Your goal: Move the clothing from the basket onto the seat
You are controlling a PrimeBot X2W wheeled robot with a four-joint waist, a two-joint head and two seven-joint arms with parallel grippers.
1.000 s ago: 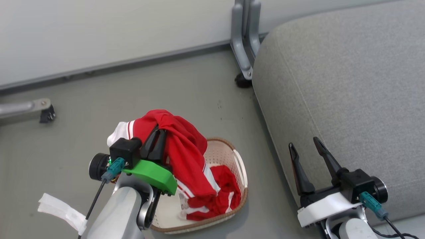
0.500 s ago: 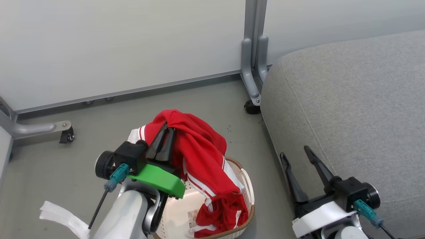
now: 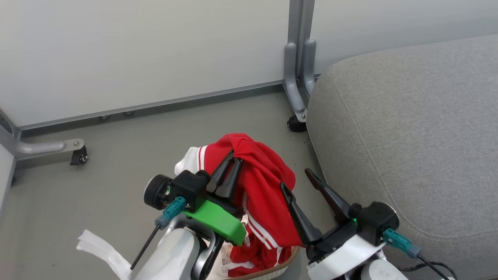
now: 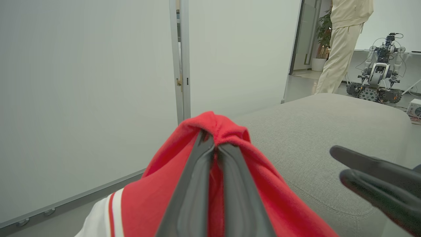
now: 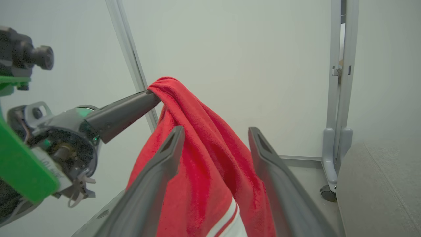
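Observation:
My left gripper [image 3: 235,155] is shut on a bunched fold of a red garment [image 3: 268,182] with white stripe trim and holds it up over the basket [image 3: 277,268], whose brown rim shows at the bottom edge. The cloth hangs down into the basket, where more red fabric [image 3: 249,258] lies. My right gripper [image 3: 296,179] is open, and its two fingers stand at the right edge of the hanging cloth [image 5: 204,171]. The grey seat [image 3: 408,136] is just to the right. The left wrist view shows the pinched fold [image 4: 217,126] and the seat [image 4: 329,125] behind it.
A pale partition wall runs behind, with a grey metal post [image 3: 296,77] and caster [image 3: 295,124] beside the seat's corner. Another caster foot [image 3: 78,155] is at the far left. A white strap [image 3: 101,252] hangs from my left arm. Beyond the seat stand a person [image 4: 342,42] and another robot [image 4: 378,75].
The camera tilted up early on. My left gripper carried the garment higher and rightward toward the seat. My right gripper swung left from beside the seat until it reached the right edge of the hanging cloth.

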